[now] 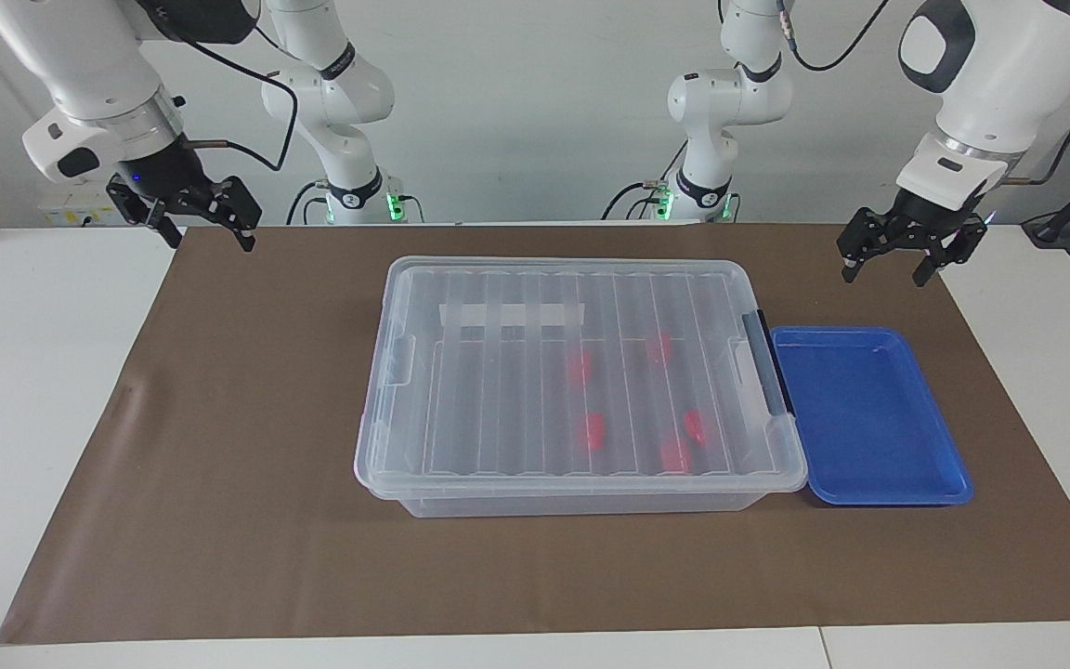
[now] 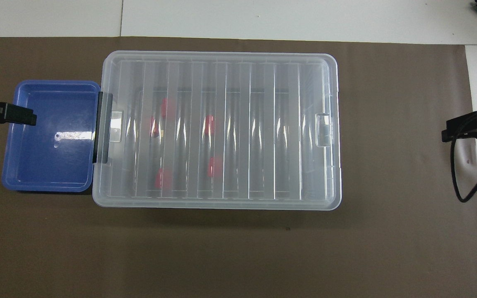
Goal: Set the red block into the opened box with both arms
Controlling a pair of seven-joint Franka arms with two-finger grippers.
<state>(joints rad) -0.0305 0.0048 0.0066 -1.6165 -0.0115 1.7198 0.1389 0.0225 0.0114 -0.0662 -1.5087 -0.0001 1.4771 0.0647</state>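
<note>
The box (image 1: 489,390) (image 2: 288,124) stands in the middle of the brown mat with its ribbed clear lid on. Several red blocks (image 1: 593,430) (image 2: 214,165) show through the lid, toward the black-handle end. My right gripper (image 1: 210,242) hangs open and empty over the mat's edge at the right arm's end, well away from the box. My left gripper (image 1: 881,277) hangs open and empty over the mat, at the left arm's end, above the tray's outer edge. In the overhead view the black grippers show.
A shallow blue tray (image 1: 869,418) (image 2: 48,153) with nothing in it lies against the box's handle end. The brown mat (image 1: 219,465) (image 2: 222,256) covers most of the white table.
</note>
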